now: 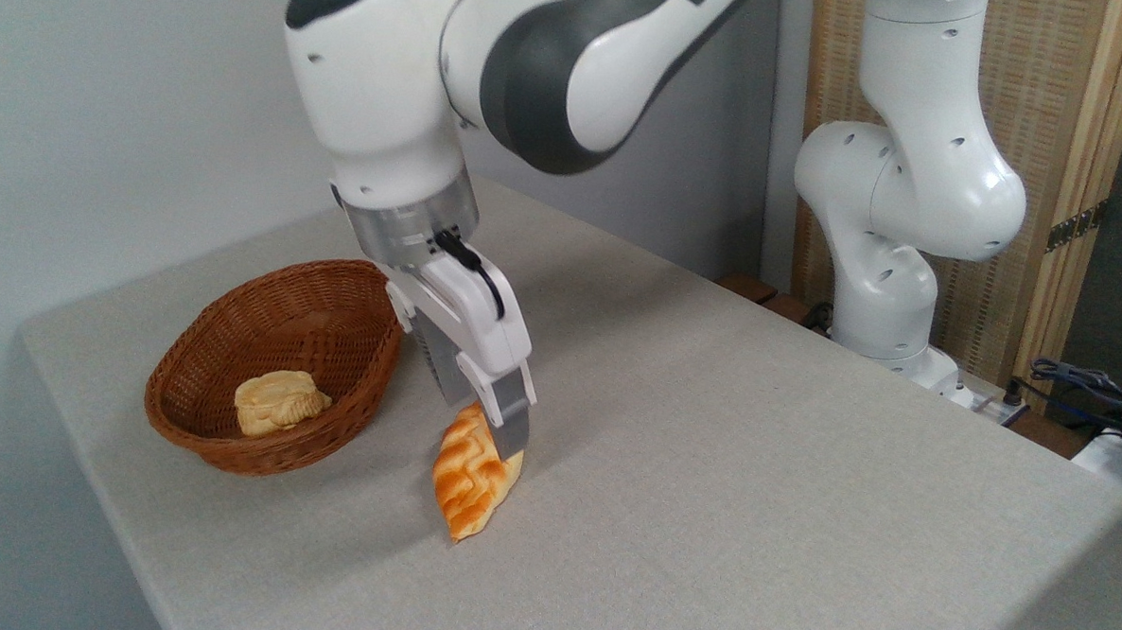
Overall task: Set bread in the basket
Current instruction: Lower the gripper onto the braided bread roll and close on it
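Note:
The bread [467, 481], an orange-brown braided loaf with pointed ends, lies on the grey table. My gripper [495, 426] is open over the loaf's upper end, fingers pointing down. The basket [238, 339], reddish-brown woven wicker, sits just to the left of the gripper, its near rim a short way from the loaf.
A paler yellow lumpy pastry [278, 402] lies inside the basket. The arm's white base [888, 301] stands at the table's far right edge, with cables [1088, 385] beyond it. The table's front-left edge runs close under the basket.

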Available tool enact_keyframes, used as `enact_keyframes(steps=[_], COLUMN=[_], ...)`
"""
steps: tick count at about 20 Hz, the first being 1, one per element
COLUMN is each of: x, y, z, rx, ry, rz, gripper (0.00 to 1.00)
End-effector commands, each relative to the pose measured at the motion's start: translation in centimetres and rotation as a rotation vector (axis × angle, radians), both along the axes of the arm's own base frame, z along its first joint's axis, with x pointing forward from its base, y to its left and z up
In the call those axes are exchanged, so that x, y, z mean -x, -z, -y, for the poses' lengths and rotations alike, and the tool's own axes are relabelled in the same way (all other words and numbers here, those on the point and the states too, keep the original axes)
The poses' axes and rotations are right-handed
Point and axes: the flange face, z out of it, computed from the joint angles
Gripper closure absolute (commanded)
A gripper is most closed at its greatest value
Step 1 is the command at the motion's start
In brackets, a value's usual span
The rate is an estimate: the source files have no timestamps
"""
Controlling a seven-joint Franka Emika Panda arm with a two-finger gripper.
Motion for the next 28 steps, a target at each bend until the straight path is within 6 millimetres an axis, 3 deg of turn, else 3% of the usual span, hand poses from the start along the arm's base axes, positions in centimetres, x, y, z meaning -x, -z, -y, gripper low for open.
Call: enact_keyframes(steps=[1,7,21,22,24,26,28], x=[1.5,1.1,0.6,0.6,0.6,0.6,0.7], y=[0.7,2.8,6.6,6.5,6.6,6.4,6.4], z=[0.3,1.3,3.4,3.3,3.3,3.4,3.4], rx=[-0.017,0.008,-0.012,-0.012,-0.012,-0.011,-0.011], ry=[-0.155,-0.455,-0.446,-0.442,-0.44,-0.438,-0.437], rz=[-0.002,0.034,0.005,0.007,0.005,0.007,0.007], gripper=[0.0,0.0,0.01,0.1,0.39,0.51,0.53])
